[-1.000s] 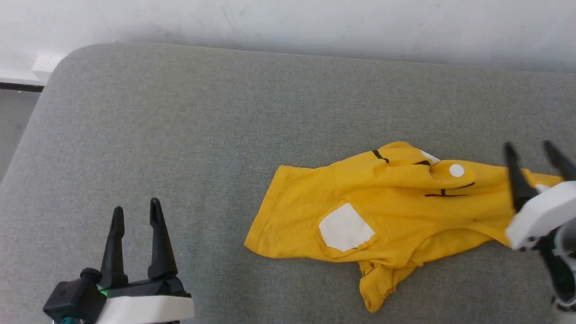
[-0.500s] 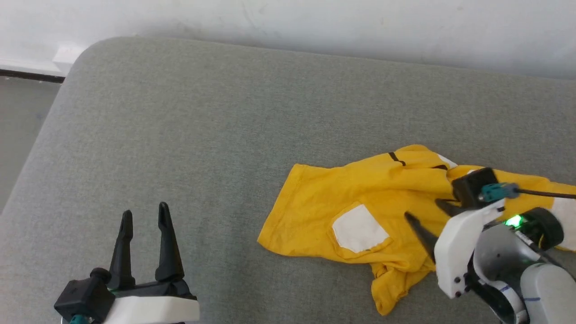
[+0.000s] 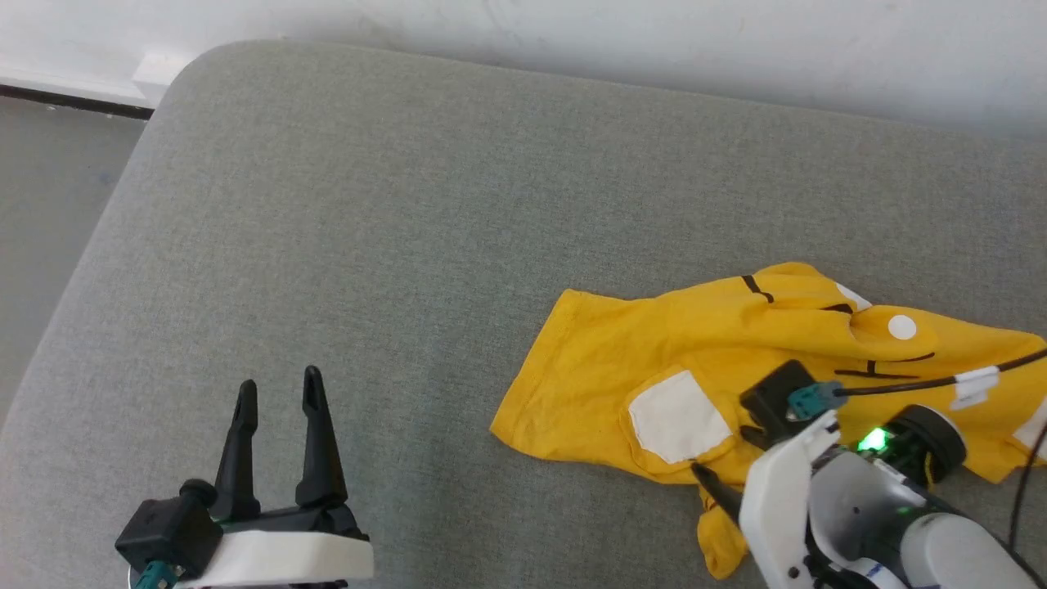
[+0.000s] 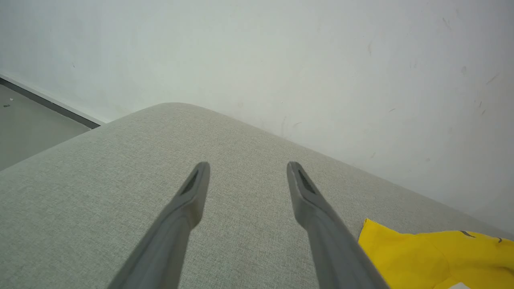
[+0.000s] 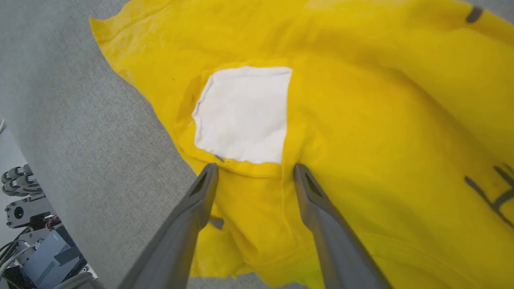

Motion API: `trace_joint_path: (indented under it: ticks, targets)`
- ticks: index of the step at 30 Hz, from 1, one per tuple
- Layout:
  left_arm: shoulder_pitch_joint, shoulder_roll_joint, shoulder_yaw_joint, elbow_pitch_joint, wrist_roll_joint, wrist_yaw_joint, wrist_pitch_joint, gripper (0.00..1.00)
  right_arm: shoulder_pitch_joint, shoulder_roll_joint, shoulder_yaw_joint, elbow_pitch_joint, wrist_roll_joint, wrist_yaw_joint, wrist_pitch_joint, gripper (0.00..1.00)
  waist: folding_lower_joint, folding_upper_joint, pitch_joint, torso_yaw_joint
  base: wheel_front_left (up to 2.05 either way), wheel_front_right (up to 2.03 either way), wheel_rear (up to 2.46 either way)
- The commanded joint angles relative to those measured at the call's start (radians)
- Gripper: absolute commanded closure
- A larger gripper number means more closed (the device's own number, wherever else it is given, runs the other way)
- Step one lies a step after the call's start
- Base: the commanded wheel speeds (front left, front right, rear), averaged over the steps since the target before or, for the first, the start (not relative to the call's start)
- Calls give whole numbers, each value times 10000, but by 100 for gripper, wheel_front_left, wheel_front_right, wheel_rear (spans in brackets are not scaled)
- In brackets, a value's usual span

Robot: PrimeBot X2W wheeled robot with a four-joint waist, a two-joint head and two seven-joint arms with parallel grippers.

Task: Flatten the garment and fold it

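The garment [image 3: 736, 352] is a bright yellow T-shirt lying crumpled on the grey cushion, right of centre, with a white square patch [image 3: 677, 415], a white dot and thin black marks. My right gripper [image 3: 726, 456] points down at its near edge beside that patch. In the right wrist view the right gripper [image 5: 255, 166] is open, its fingertips [image 5: 209, 172] straddling a yellow fold just below the white patch [image 5: 245, 114]. Whether they touch the cloth I cannot tell. My left gripper [image 3: 278, 383] stands open over bare cushion at the lower left. The left gripper [image 4: 247, 164] holds nothing, and the garment [image 4: 433, 257] lies to its right.
The grey cushion [image 3: 409, 204] has a rounded far-left corner, with floor [image 3: 49, 188] beyond it on the left and a white wall [image 3: 654, 33] behind. A black cable [image 3: 941, 381] from my right wrist crosses over the garment. Robot base hardware [image 5: 32, 241] shows below the cushion's edge.
My right gripper has turned and come down from the garment's right end to its near edge by the white patch. The head camera has shifted. The left gripper has kept its pose.
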Motion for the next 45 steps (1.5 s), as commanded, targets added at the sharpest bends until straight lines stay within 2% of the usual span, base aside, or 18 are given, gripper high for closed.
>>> trace_joint_path:
  ticks: [1, 11, 23, 24, 25, 26, 27, 34, 43, 44, 45]
  targets:
    - [-201, -48, -20, 37, -69, -84, -51, 0, -265, -1, 240, -68, 34, -7, -83, 0, 0, 0, 46, 30, 0, 0, 0]
    - [-449, -103, -80, 174, -195, -177, -55, 0, -1559, -199, 2186, 734, 255, -7, -338, 0, 0, 0, 177, 378, 0, 0, 0]
    - [-414, -123, -108, 222, -255, -168, -56, 0, -2477, -537, 3829, 2190, 491, -7, -619, 0, 0, 0, 77, 714, 0, 0, 0]
    - [-415, -124, -126, 219, -279, -151, -56, 0, -2519, -547, 3886, 2327, 492, -7, -643, 5, 0, 0, 70, 732, 0, 0, 0]
    - [-416, -124, -143, 215, -297, -135, -56, 0, -2570, -550, 3930, 2415, 471, -7, -725, 55, 0, 0, 63, 749, 0, 0, 0]
    - [-418, -125, -156, 213, -309, -120, -56, 0, -2604, -519, 3890, 2488, 438, -7, -860, 98, 0, 0, 57, 760, 0, 0, 0]
    - [-419, -125, -165, 215, -318, -108, -56, 0, -2623, -482, 3871, 2543, 430, -7, -956, 100, 0, 0, 46, 767, 0, 0, 0]
    - [-319, -126, -156, 185, -309, -9, -56, 0, -2598, -226, 3794, 2228, 593, -7, -1441, 100, 0, 0, -110, 590, 0, 0, 0]
    - [-325, -127, -268, 199, -284, 27, -56, 0, -1906, -323, 4428, 1489, 1279, -7, -825, 100, 0, 0, -185, 310, 0, 0, 0]
    - [-334, -127, -273, 203, -280, 27, -57, 0, -1882, -338, 4443, 1453, 1279, -7, -823, 85, 0, 0, -181, 289, 0, 0, 0]
    - [-340, -127, -274, 209, -275, 25, -57, 0, -1876, -340, 4429, 1405, 1248, -7, -885, 36, 0, 0, -179, 268, 0, 0, 0]
